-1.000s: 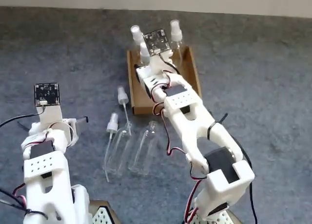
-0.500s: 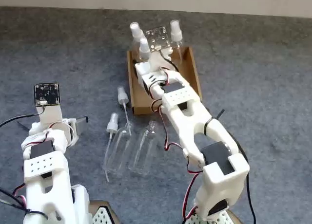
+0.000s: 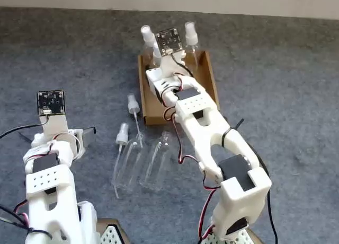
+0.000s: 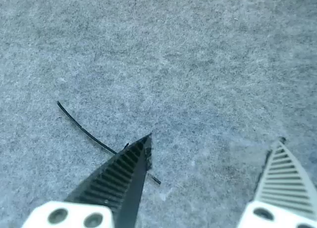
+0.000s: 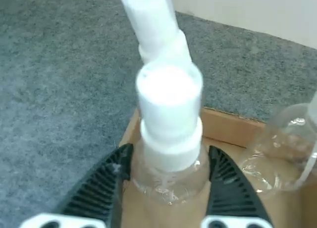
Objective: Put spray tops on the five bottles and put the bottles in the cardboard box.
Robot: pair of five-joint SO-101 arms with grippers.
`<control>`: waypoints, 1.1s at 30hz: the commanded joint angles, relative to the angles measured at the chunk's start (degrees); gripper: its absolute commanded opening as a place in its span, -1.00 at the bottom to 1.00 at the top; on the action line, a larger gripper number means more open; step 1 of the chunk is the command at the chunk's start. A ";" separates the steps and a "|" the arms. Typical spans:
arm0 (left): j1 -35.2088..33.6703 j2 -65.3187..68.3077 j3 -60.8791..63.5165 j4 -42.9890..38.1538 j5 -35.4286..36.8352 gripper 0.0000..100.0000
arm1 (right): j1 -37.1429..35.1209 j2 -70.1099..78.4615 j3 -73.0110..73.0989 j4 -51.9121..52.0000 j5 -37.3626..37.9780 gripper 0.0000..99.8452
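Nearby, left gripper (image 4: 215, 139): hovers low over the carpet at the robot's left, fingers spread wide with nothing between them.
Black cable tie (image 4: 84, 131): lies on the carpet, one end passing under the dark finger.
Grey carpet (image 3: 275, 85): covers the whole work surface.
Left uncapped bottle (image 3: 127, 163): clear, on its side between the two arms, neck pointing away from the robot.
Right uncapped bottle (image 3: 157, 162): clear, on its side just beside the first and roughly parallel to it.
Nearer loose spray top (image 3: 122, 132): on the carpet, its thin tube trailing back along the left uncapped bottle.
Farther loose spray top (image 3: 133, 103): on the carpet just outside the box's left wall, tube pointing toward the bottle necks.
Cardboard box (image 3: 211, 79): open-topped, beyond the loose parts, with the right arm stretched over it.
Right gripper (image 5: 170, 153): inside the box at its far left part, closed around a bottle with a finger against each side of its shoulder.
Held bottle (image 5: 168, 109): upright, clear, with a white spray top fitted, standing within the box walls.
Far-corner bottle (image 3: 146, 34): capped, upright, just behind the held bottle.
Far-right bottle (image 3: 190, 34): capped, upright in the box's far right corner, apart from the gripper.
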State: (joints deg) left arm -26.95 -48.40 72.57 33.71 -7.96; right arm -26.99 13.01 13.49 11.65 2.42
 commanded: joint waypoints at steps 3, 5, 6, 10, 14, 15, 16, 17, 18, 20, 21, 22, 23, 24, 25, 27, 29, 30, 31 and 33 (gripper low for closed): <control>-0.57 0.04 -0.13 -1.23 0.26 -0.36 | 0.40 -1.10 -3.30 0.92 0.70 -0.61; -0.57 0.04 -0.04 -1.23 0.26 -0.36 | 0.40 -1.10 -4.70 2.77 0.70 -0.55; -0.57 0.04 -0.04 -1.23 0.26 -0.36 | 0.40 -1.10 -5.85 4.35 0.70 -0.51; -0.57 0.04 0.40 -1.41 0.26 -0.36 | 0.04 -0.92 -11.03 9.98 0.53 -0.43; -0.57 0.04 0.40 -1.41 0.26 -0.36 | -0.48 -0.92 -14.29 12.53 0.70 -0.43; -0.57 0.04 0.40 -1.41 0.26 -0.36 | -0.57 -0.92 -15.08 12.97 0.70 -0.43; -0.57 0.04 0.40 -1.41 0.26 -0.36 | -0.75 -0.92 -15.78 13.58 0.70 -0.43; -0.57 0.04 0.40 -1.41 0.26 -0.36 | -0.84 -0.92 -16.75 14.37 0.70 -0.43; -0.57 0.04 0.40 -1.41 0.26 -0.36 | -0.84 -1.01 -17.80 15.34 0.70 -0.43; -0.57 0.04 0.40 -1.41 0.26 -0.36 | -0.75 -1.01 -20.97 18.24 0.70 -0.43; -0.57 0.04 0.40 -1.41 0.26 -0.36 | -0.75 -1.01 -22.81 20.18 0.70 -0.43; -0.57 0.04 0.40 -1.41 0.26 -0.36 | -0.75 -1.01 -24.84 22.55 0.70 -0.43; -0.57 0.04 0.40 -1.41 0.26 -0.36 | -0.75 -1.01 -26.86 24.92 0.70 -0.43; -0.57 0.04 0.40 -1.41 0.26 -0.36 | -0.75 -1.01 -28.79 27.21 0.70 -0.43; -0.57 0.04 0.40 -1.41 0.26 -0.36 | -0.75 -1.01 -30.64 29.32 0.53 -0.43; -0.57 0.04 0.40 -1.41 0.26 -0.36 | -0.75 -1.01 -34.07 33.19 0.44 -0.43; -0.57 0.04 0.48 -1.41 0.26 -0.36 | -0.75 -1.01 -37.49 36.62 0.44 -0.43; -0.57 0.04 0.48 -1.41 0.26 -0.36 | -0.75 -1.01 -39.25 38.37 0.44 -0.43; -0.57 0.04 0.48 -1.41 0.26 -0.36 | -0.75 -1.01 -41.01 40.57 0.44 -0.43; -0.57 0.04 0.48 -1.41 0.26 -0.36 | -0.75 -1.01 -44.97 45.93 0.44 -0.43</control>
State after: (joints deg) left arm -26.95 -48.40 73.27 33.71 -7.96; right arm -26.99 13.10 -23.87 51.38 2.59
